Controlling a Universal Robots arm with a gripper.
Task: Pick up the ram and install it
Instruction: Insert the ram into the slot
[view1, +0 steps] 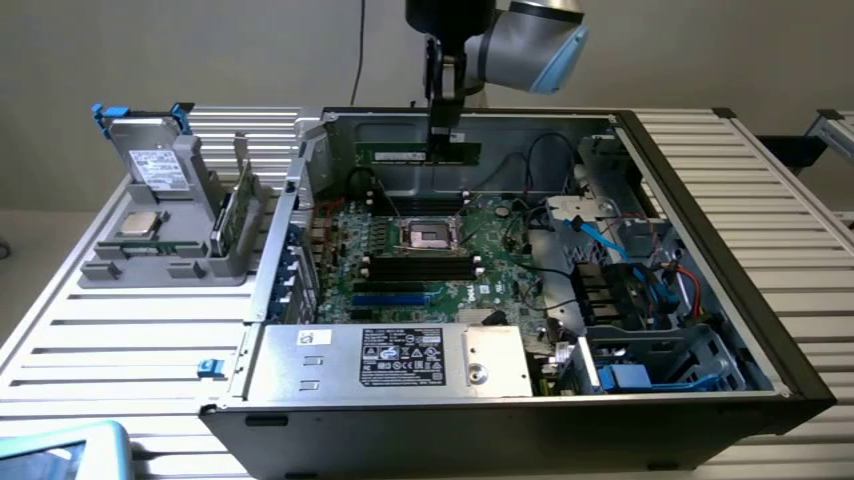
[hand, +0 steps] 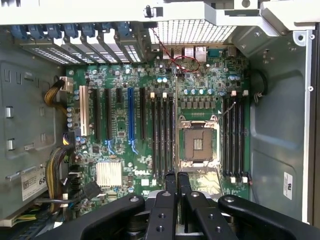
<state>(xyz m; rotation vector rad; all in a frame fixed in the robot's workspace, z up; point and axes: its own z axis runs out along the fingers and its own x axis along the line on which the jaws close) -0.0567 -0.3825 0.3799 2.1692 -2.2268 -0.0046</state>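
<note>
Hanging over one open computer case (view1: 400, 440), the single tool (view1: 442, 135) pinches one ram (view1: 394, 153).

Robotics lab bench: opened computer case (view1: 507, 415), grey parts jig (view1: 160, 268), slatted metal table (view1: 134, 345), robot arm (view1: 534, 42)

From my console the ram (view1: 416, 152), a long flat green circuit-board stick, looks matt. The gripper (hand: 176, 177) is black with a smooth satin sheen; plastic or coated metal, I can't tell. The green motherboard (hand: 120, 125) has a slight lacquered gloss, and its small finned silver heatsink (hand: 109, 174) is bare bright metal. The open computer case (view1: 534, 135) is dull grey sheet steel. The slatted table (view1: 761, 190) looks like pale brushed aluminium.
</note>
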